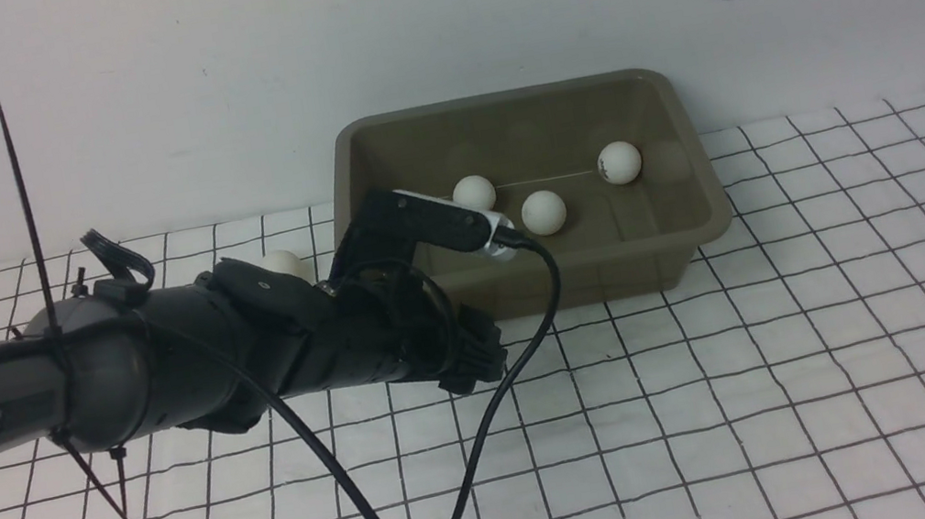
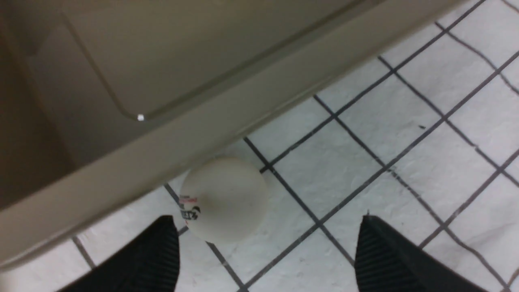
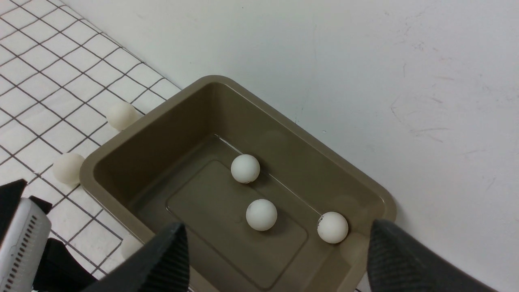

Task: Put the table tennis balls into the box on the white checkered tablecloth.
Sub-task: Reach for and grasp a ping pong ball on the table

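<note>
Olive-grey box [image 1: 594, 271] on white checkered tablecloth [image 1: 811, 353]; three white balls [image 1: 543, 212] inside, loose balls [image 3: 121, 115] just outside its left end

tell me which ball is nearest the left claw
The logo-printed ball on the cloth beside the box's outer wall; three others lie inside it.

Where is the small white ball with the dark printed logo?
Left wrist view: the ball lies on the white checkered tablecloth beside the olive-grey plastic box's outer wall, ahead of the open left gripper.

Looks like a robotics lab bench — white checkered tablecloth [image 1: 811, 353], bare scuffed wall [image 1: 211, 76], cable-tied arm [image 1: 165, 372].
</note>
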